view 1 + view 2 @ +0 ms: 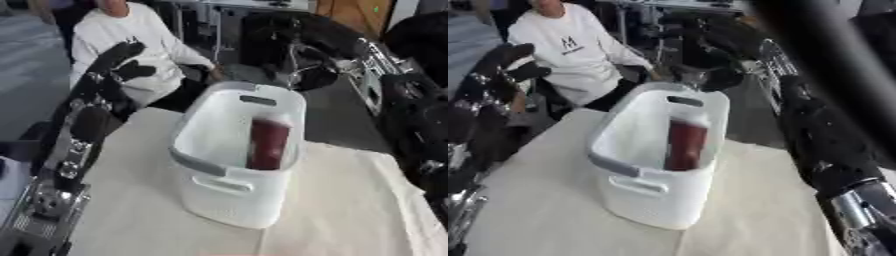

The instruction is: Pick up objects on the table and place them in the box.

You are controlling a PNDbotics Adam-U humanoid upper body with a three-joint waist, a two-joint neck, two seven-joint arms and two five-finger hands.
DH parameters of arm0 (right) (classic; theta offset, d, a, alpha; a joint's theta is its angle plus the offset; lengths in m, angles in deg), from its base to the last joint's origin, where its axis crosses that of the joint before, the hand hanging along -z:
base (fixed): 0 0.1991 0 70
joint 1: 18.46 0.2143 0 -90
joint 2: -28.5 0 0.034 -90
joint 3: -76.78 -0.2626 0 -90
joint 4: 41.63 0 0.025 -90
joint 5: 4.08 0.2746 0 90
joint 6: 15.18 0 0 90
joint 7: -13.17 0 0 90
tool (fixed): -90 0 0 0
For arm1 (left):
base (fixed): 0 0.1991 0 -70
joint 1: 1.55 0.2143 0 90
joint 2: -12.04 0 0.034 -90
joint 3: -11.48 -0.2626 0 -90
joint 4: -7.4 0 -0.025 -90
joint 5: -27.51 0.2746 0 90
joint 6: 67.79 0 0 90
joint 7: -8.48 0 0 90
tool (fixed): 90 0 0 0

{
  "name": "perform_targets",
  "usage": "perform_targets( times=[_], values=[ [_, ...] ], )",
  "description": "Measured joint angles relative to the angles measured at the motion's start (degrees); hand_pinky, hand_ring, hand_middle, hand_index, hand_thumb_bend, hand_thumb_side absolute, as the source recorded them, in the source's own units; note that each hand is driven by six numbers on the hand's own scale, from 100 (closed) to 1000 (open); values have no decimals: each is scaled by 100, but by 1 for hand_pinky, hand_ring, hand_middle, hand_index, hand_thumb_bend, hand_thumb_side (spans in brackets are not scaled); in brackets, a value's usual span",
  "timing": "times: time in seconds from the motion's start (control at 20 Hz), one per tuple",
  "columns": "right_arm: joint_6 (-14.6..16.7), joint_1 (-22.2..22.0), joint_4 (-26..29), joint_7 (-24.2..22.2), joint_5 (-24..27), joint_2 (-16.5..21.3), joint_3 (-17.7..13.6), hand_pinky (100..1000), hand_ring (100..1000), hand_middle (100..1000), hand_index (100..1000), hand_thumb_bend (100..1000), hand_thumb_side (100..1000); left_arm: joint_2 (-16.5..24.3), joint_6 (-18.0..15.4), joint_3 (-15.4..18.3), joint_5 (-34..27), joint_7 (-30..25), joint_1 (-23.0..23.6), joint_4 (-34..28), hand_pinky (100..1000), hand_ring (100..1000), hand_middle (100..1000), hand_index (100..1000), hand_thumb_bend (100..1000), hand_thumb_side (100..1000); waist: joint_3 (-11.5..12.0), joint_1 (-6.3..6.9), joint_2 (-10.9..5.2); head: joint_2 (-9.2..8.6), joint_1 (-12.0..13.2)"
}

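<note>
Standing in the white box (229,192) mid-table, a dark red bottle (268,144) leans toward the right wall. Left hand (118,57) raised beyond the table's left edge (fingers relaxed, holding nothing). Right eye view: right hand in view, open; cloth-covered table (553,215) bare around the box

White box (229,195) with a grey rim band, dark red cylindrical object (268,144) with a pale top inside it, cream table covering (350,210), black left hand (122,60) on a black arm with silver joints, black right arm with a silver joint.
</note>
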Motion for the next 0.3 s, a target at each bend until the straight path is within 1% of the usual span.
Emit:
perform_targets(
  times=[0.3],
  values=[
    [-8,-15,-18,-10,-47,0,-2,1000,940,963,937,196,932,0,0,0,-3,0,-1,0,1000,786,927,1000,390,1000,0,-1,7,0,30]
  ],
)
